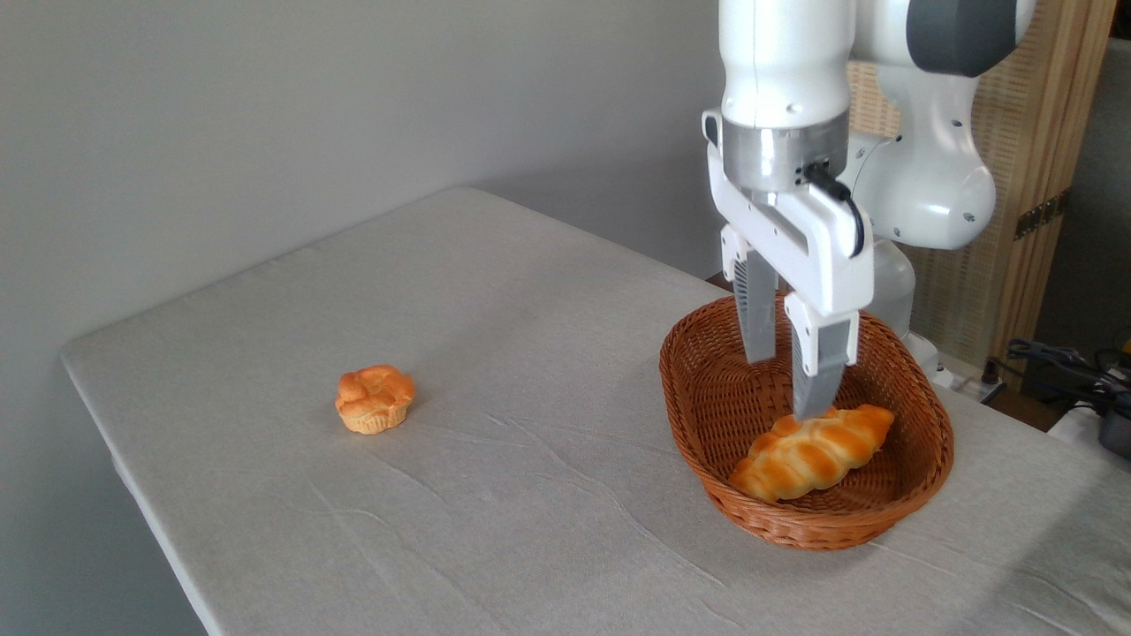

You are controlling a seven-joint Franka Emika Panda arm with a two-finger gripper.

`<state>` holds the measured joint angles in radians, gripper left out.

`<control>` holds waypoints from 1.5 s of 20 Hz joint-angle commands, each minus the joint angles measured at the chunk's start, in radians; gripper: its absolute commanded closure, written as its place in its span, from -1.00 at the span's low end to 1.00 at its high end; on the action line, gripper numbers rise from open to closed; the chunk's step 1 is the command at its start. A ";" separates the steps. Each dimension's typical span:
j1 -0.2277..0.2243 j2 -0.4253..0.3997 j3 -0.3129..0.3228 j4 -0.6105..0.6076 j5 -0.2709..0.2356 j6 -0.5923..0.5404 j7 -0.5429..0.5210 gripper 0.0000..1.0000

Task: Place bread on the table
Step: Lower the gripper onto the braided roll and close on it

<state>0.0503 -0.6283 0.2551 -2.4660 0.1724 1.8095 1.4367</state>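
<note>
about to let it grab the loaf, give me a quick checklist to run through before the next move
1. End effector open: ok, fingers apart.
2. End effector over the braided bread: ok, near its middle.
3. Fingers straddling the loaf: cannot tell, one tip is at its top edge.
4. Bread free in the basket: ok, nothing on it.
5. Table has bare cloth for placing: ok.
6. Small bun out of the way: ok, far left.

Home-like room, cloth-covered table [495, 336], wicker folding screen [1034, 177], floor cables [1051, 358]
</note>
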 commanded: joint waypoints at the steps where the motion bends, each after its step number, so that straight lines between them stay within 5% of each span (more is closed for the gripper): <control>1: -0.007 0.022 0.049 -0.028 0.074 -0.004 0.011 -1.00; 6: -0.012 0.067 0.102 -0.039 0.105 0.001 0.014 -1.00; 17: -0.035 0.113 0.105 -0.071 0.101 0.031 0.031 -1.00; 21: -0.073 0.117 0.173 -0.076 0.098 0.048 0.031 -0.93; 23: -0.078 0.122 0.173 -0.076 0.096 0.048 0.031 -0.53; 25: -0.087 0.125 0.173 -0.074 0.093 0.047 0.042 0.12; 27: -0.090 0.130 0.171 -0.071 0.091 0.045 0.044 0.50; 30: -0.092 0.130 0.171 -0.070 0.090 0.045 0.042 0.81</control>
<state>-0.0324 -0.5060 0.4125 -2.5362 0.2617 1.8370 1.4529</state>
